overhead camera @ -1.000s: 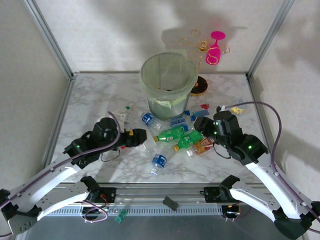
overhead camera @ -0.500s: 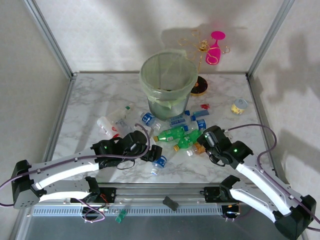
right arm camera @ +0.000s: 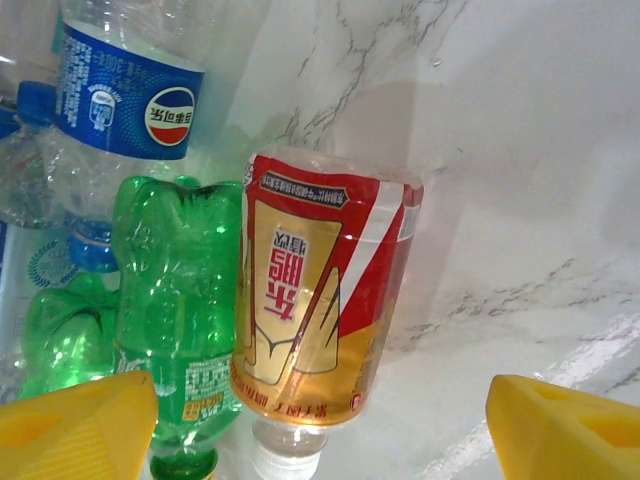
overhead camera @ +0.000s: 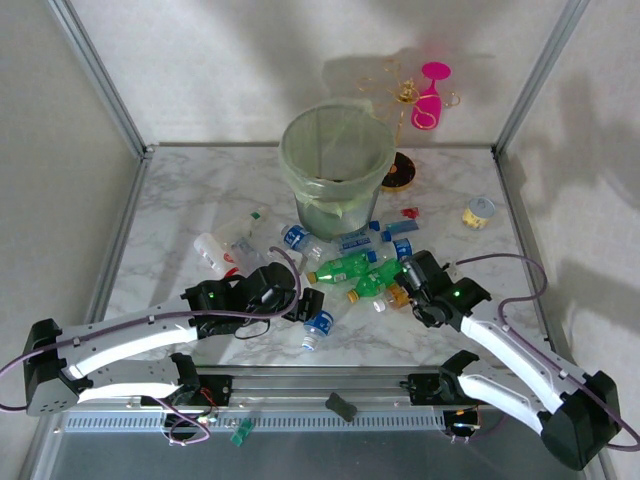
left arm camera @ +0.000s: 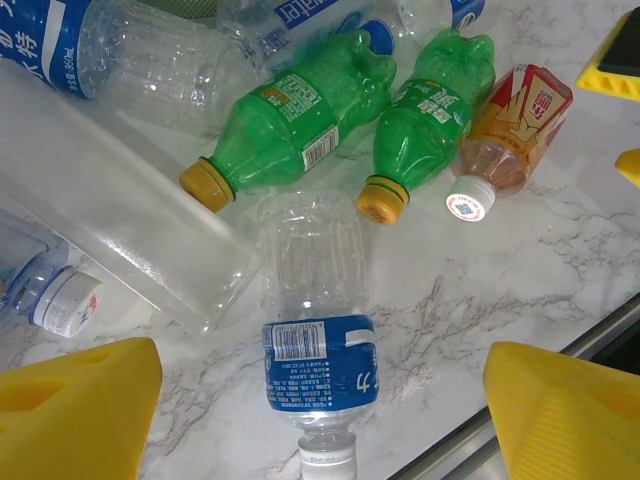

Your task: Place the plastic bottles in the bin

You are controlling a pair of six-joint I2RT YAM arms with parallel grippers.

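bottles (overhead camera: pixel 345 268) packed touching before bin (overhead camera: pixel 330 195), bare table (overhead camera: pixel 180 195) far left

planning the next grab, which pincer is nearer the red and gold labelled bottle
Right. The right pincer hangs open over the red-and-gold bottle; the left pincer sits farther left, open over a clear blue-labelled bottle.

A: Any readable text?
B: Right wrist view: Pepsi globe logo on the blue-label bottle (right arm camera: pixel 125 95), upper left. "东鹏", upside down, on the red-gold bottle (right arm camera: pixel 315 290), centre.
A: Left wrist view?
B: Barcode on the clear bottle (left arm camera: pixel 318 360), lower centre. Other print is too small.
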